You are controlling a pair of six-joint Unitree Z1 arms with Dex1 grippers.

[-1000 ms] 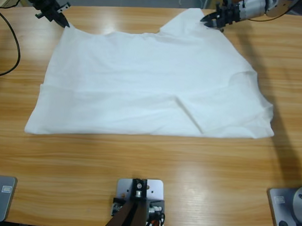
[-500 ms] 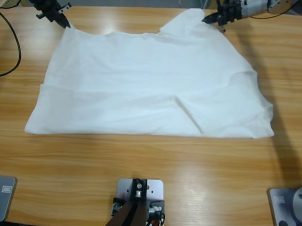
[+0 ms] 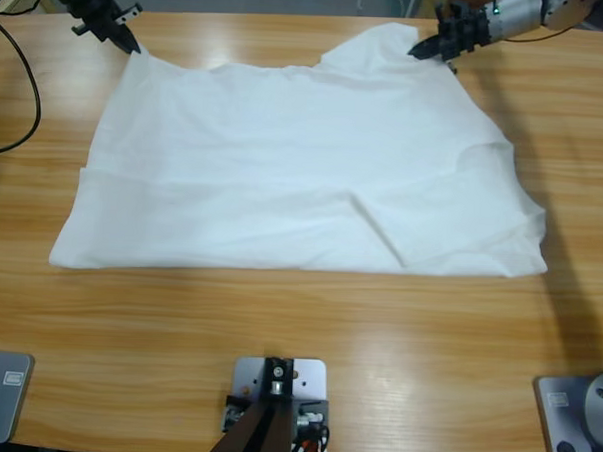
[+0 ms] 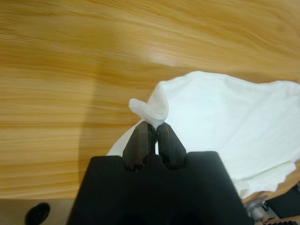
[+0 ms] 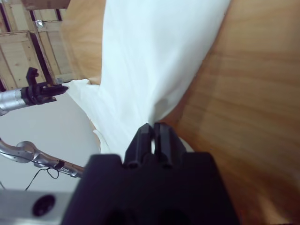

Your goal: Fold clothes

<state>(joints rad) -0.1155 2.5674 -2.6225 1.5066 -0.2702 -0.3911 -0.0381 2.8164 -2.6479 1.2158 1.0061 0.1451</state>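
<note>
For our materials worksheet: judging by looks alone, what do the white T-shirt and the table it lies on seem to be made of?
T-shirt: thin, soft woven or knit cloth, probably cotton; matt white, with creases and limp folds where it is pinched.
Table: wood or wood-look laminate; striped honey-coloured grain, smooth semi-gloss finish, shown by pale reflections of light. Solid or veneer cannot be told.

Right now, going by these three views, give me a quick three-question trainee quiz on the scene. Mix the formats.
1. True or false: the left end effector and the right end effector are each shut on a corner of the T-shirt.
2. Multiple choice: in the high view, the left end effector is at the shirt's
A) top right corner
B) top left corner
C) bottom edge
3. Fill in: apart from the pinched corners, the T-shirt lies spread out on the wooden ____.

Key: 1 true; 2 B; 3 table.
</note>
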